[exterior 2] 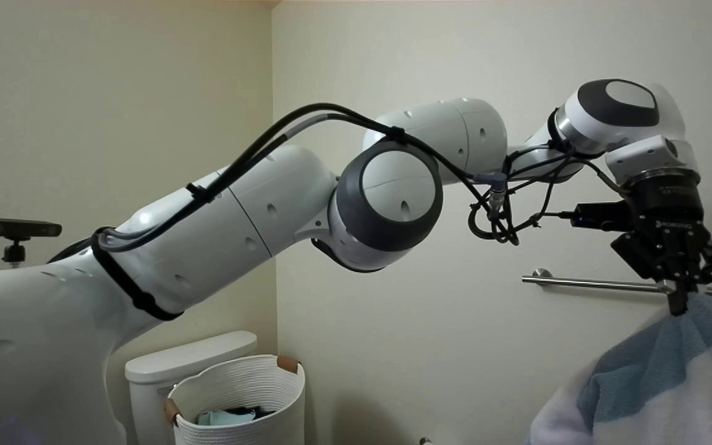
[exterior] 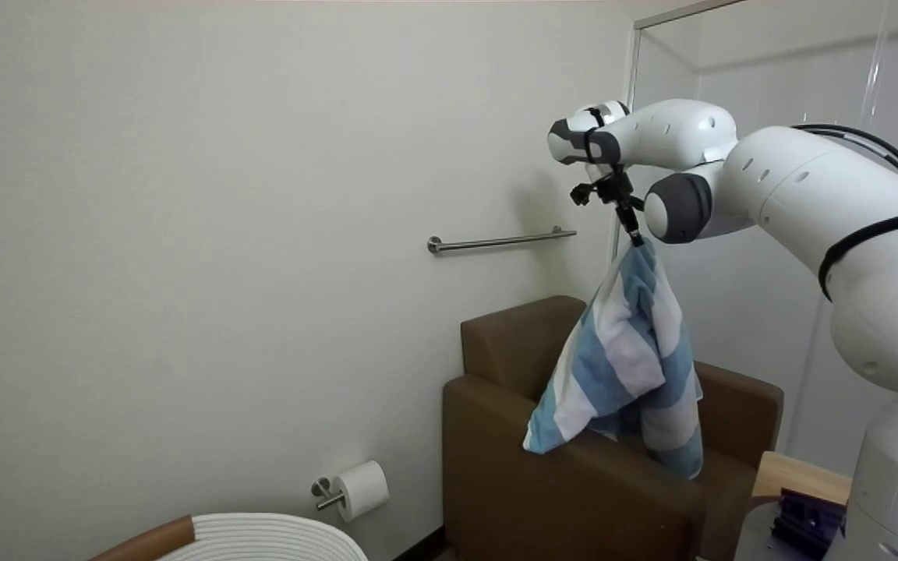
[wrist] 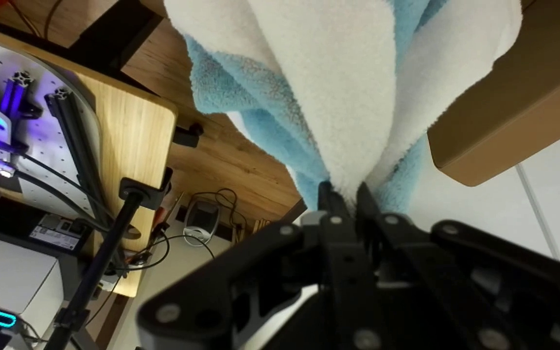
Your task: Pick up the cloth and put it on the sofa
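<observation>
My gripper is shut on the top of the cloth, a towel with broad light-blue and white stripes. The cloth hangs down in folds from the fingertips. In an exterior view it hangs in front of and over the sofa, a brown boxy armchair; I cannot tell whether its lower edge touches the sofa. The gripper and cloth also show at the right edge of an exterior view. In the wrist view, white cloth is pinched between the fingertips, and part of the sofa shows at right. No orange patch shows.
A metal towel bar is on the wall behind the gripper. A toilet-paper roll is on the wall lower down. A white woven basket stands by the toilet. A wooden-edged table bears the robot base.
</observation>
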### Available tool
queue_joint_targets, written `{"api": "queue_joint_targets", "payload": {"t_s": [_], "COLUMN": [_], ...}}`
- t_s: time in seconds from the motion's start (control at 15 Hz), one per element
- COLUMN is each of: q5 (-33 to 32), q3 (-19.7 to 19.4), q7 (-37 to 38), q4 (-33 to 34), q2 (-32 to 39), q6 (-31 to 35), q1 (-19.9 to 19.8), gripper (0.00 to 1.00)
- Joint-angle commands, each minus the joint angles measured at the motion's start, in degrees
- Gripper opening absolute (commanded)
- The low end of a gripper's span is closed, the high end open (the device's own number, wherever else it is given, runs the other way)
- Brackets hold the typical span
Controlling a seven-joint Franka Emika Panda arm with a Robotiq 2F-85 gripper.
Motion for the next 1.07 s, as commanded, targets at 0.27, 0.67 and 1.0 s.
{"api": "queue_joint_targets", "payload": {"t_s": [0.27,0.67,1.0], "q5": [4.8,7.3,7.0], "q3": [3.5,5.2,5.4], "q7": [11.7,19.9,28.0], "q4": [-0.1,0.0,0.0], "q2": [-0.9,-0.5,0.2], "q6": [6.8,15.7,24.4], "q1": [-2.2,-4.7,-5.8], "gripper": [0.07,0.07,0.07]}}
